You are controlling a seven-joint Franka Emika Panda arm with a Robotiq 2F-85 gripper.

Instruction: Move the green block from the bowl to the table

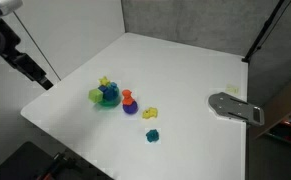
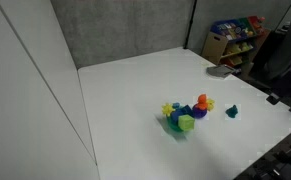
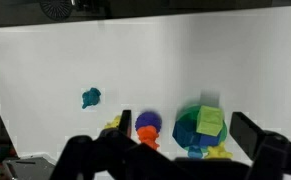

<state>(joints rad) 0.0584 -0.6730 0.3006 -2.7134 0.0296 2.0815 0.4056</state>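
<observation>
One green block (image 3: 210, 121) in bowl (image 3: 183, 131), beyond pincer (image 3: 173, 152)

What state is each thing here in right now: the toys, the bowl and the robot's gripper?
green block: in the bowl, on top of its blue contents, not gripped.
bowl: upright on the table, filled.
red-and-purple toy: upright on the table beside the bowl.
teal piece: loose on the table, apart from the rest.
yellow piece: loose on the table.
gripper: open, empty, clear of the bowl.
</observation>
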